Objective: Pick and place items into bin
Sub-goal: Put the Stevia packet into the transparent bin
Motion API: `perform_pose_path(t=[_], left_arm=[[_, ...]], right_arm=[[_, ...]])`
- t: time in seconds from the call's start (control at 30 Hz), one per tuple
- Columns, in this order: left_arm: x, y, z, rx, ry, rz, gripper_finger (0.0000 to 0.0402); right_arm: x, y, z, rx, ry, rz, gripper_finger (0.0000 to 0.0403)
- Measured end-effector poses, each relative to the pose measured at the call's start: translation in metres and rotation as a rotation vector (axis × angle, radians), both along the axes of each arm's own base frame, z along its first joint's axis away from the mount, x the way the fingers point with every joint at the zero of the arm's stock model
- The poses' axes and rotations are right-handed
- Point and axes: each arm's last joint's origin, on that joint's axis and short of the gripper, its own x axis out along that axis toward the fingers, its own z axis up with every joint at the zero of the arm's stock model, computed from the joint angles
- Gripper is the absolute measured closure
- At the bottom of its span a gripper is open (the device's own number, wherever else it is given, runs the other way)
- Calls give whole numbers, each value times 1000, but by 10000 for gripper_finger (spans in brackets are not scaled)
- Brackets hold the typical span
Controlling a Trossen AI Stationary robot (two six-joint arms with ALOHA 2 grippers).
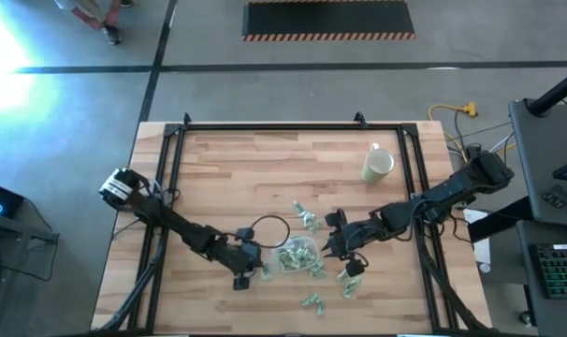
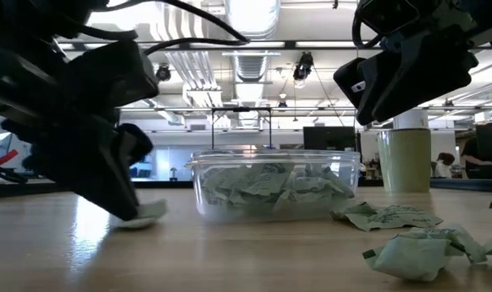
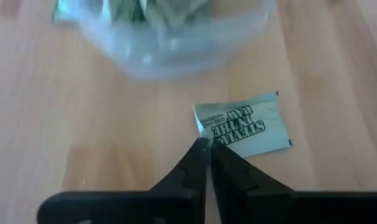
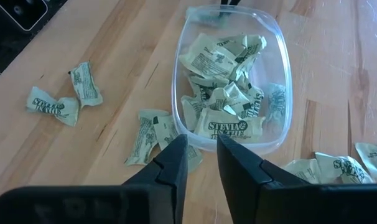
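While left claw (image 3: pixel 207 144) pinches shut at packet (image 3: pixel 243 127), perhaps gripping, wood table (image 1: pixel 227 168), bright workshop.

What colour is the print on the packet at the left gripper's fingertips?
Dark green lettering on the pale-green packet, clearest in the left wrist view.

L gripper (image 3: pixel 207 144) tips together at corner of flat green packet (image 3: pixel 244 129), w/ clear bin (image 3: pixel 170 46) just beyond

We see the bin (image 3: pixel 170 31) blurred and cut off by the left wrist view's edge. In the low view, the mug's (image 2: pixel 404 158) top shows below the right claw, and both arms run out of frame.
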Motion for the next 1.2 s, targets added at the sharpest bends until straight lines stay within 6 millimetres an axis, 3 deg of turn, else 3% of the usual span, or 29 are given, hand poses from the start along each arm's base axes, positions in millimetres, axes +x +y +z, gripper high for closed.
perform_pose_path(t=[0.2,0.37,0.7,1.03,1.2], left_arm=[[-17,7,16,77,54,61,401],[-20,14,38,230,-90,167,401],[-17,22,54,464,-250,298,401],[-3,16,73,508,-425,219,401],[1,12,79,447,-487,123,401]], right_arm=[[0,0,0,-1,3,0,333],[0,0,0,-1,2,0,335],[0,0,0,-4,1,2,335],[0,0,0,-12,-2,9,335],[0,0,0,-12,-2,9,335]])
